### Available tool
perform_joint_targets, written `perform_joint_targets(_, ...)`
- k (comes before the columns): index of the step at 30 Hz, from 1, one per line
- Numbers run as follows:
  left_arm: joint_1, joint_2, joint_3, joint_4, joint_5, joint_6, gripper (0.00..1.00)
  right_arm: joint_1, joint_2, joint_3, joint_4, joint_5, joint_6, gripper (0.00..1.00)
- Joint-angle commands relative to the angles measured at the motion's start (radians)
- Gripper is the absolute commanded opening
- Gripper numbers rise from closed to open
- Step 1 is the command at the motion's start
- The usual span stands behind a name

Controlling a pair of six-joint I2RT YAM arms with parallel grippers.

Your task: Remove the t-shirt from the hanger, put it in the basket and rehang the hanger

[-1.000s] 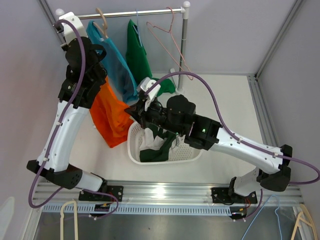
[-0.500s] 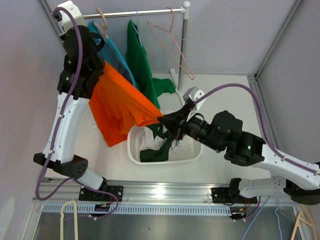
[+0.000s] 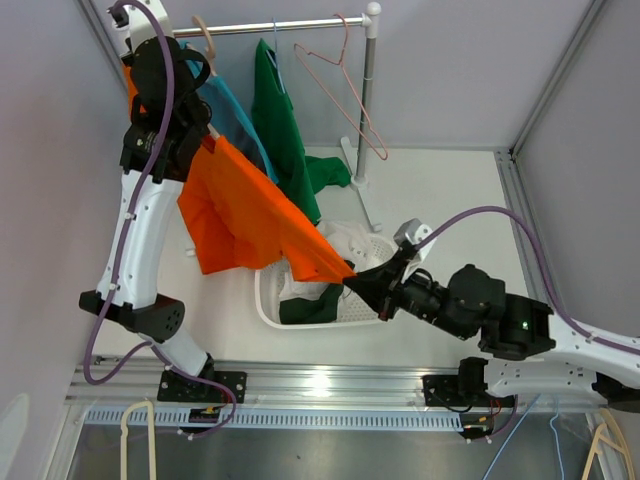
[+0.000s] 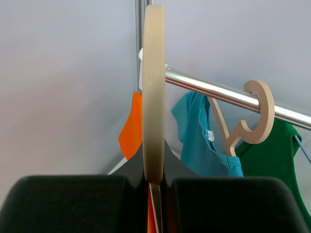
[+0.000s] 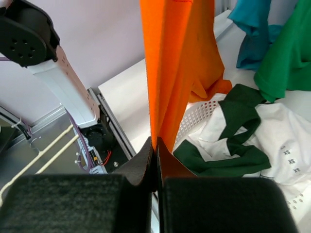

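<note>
White desk (image 3: 450, 200), rail (image 3: 270, 25) up top. L gripper (image 4: 154, 182) jaws clamp hanger (image 4: 153, 97) upper left; R gripper (image 5: 155, 158) jaws pinch orange t-shirt (image 3: 250, 210) hem lower centre, by basket (image 3: 262, 295). Looks mid pull-off, shirt taut. Next: open R gripper, then regrasp shirt.

hanger (image 4: 152, 97): below its hook, hidden by left gripper (image 4: 154, 183) and shirt (image 4: 131, 130)
rail (image 3: 270, 27), left end: hidden behind left arm (image 3: 140, 230)
</note>
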Motion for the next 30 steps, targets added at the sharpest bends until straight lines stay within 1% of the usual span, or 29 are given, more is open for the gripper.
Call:
perform_joint_targets(1,0.023,-0.003,0.058,0.1,0.024,0.029,0.01,0.017,-0.031,0.036,-0.086,0.035,-0.01,0.0)
perform_joint_targets(4,0.026,-0.001,0.077,0.07,0.042,0.014,0.01,0.016,-0.016,-0.004,-0.086,0.033,0.01,0.0)
perform_joint_targets(6,0.028,0.0,0.12,0.032,0.056,-0.014,0.01,0.019,0.022,-0.071,-0.012,0.03,0.008,0.0)
perform_joint_targets(8,0.026,-0.007,0.134,0.045,0.059,-0.003,0.01,0.019,0.064,-0.099,0.053,0.017,0.019,0.0)
perform_joint_targets(10,0.026,-0.003,0.149,0.053,0.062,0.021,0.01,0.02,0.108,-0.125,0.078,-0.002,0.051,0.0)
perform_joint_targets(11,0.026,0.007,0.18,0.047,0.06,0.026,0.01,0.024,0.112,-0.136,0.087,-0.003,0.063,0.0)
perform_joint_targets(14,0.026,0.01,0.194,0.036,0.064,0.022,0.01,0.033,0.084,-0.221,0.089,0.013,0.12,0.0)
perform_joint_targets(16,0.026,-0.003,0.191,0.001,0.08,-0.013,0.01,0.033,0.049,-0.287,0.098,0.029,0.129,0.0)
perform_joint_targets(18,0.024,-0.035,0.182,-0.059,0.109,-0.041,0.01,0.025,0.05,-0.298,0.126,0.067,0.111,0.0)
perform_joint_targets(19,0.021,-0.048,0.168,-0.082,0.123,-0.104,0.01,0.014,0.076,-0.282,0.144,0.069,0.096,0.0)
perform_joint_targets(20,0.015,-0.065,0.151,-0.1,0.139,-0.124,0.01,-0.002,0.098,-0.262,0.185,0.063,0.076,0.0)
perform_joint_targets(21,0.008,-0.082,0.14,-0.122,0.168,-0.145,0.01,-0.045,0.122,-0.234,0.205,0.031,0.035,0.0)
perform_joint_targets(22,-0.017,-0.12,0.131,-0.152,0.169,-0.165,0.01,-0.068,0.153,-0.2,0.225,0.009,0.016,0.0)
perform_joint_targets(23,-0.032,-0.14,0.098,-0.166,0.172,-0.175,0.01,-0.096,0.227,-0.112,0.25,-0.018,-0.004,0.0)
perform_joint_targets(24,-0.044,-0.159,0.091,-0.188,0.183,-0.211,0.01,-0.125,0.269,-0.056,0.253,-0.07,-0.039,0.0)
perform_joint_targets(25,-0.063,-0.195,0.088,-0.252,0.229,-0.242,0.01,-0.18,0.315,0.005,0.255,-0.101,-0.057,0.0)
perform_joint_targets(26,-0.071,-0.213,0.085,-0.286,0.264,-0.27,0.01,-0.206,0.405,0.13,0.256,-0.135,-0.076,0.0)
perform_joint_targets(28,-0.087,-0.249,0.084,-0.346,0.347,-0.342,0.01,-0.26,0.49,0.25,0.27,-0.224,-0.125,0.0)
perform_joint_targets(29,-0.098,-0.288,0.065,-0.387,0.359,-0.356,0.01,-0.274,0.531,0.312,0.272,-0.249,-0.136,0.0)
perform_joint_targets(30,-0.11,-0.309,0.052,-0.393,0.364,-0.359,0.01,-0.285,0.612,0.434,0.269,-0.269,-0.143,0.0)
